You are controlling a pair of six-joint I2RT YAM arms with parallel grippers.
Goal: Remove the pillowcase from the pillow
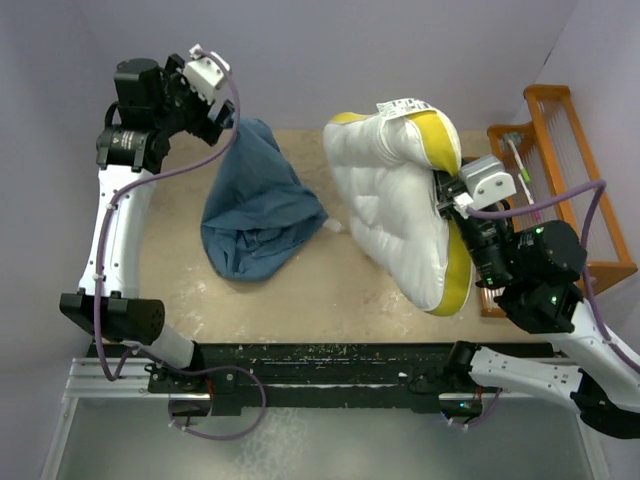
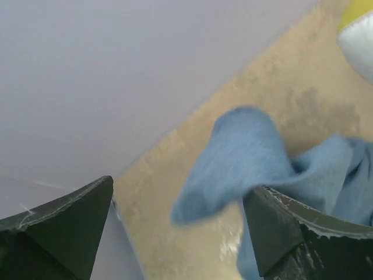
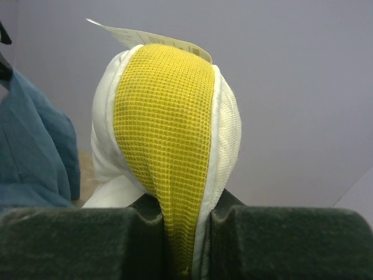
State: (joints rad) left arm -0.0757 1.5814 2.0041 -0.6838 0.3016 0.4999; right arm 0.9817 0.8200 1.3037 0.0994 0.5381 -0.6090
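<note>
The slate-blue pillowcase [image 1: 260, 205] reaches up from the tan table [image 1: 300, 290] at the left, fully off the pillow. My left gripper [image 1: 222, 118] hovers at its far upper tip with the jaws wide apart. In the left wrist view [image 2: 179, 192] a blurred blue fold [image 2: 245, 151] lies loose against the right finger, not pinched. The cream quilted pillow [image 1: 390, 200] with its yellow side band is lifted and bent at the right. My right gripper [image 1: 440, 195] is shut on the yellow band [image 3: 163, 116], pinched between the jaws [image 3: 183, 204]. The pillowcase shows at the left edge of that view [image 3: 29, 151].
An orange wooden rack [image 1: 560, 150] stands at the table's right edge, close behind my right arm. A white label [image 1: 400, 107] sticks up from the pillow's top. Lavender walls close in the back and both sides.
</note>
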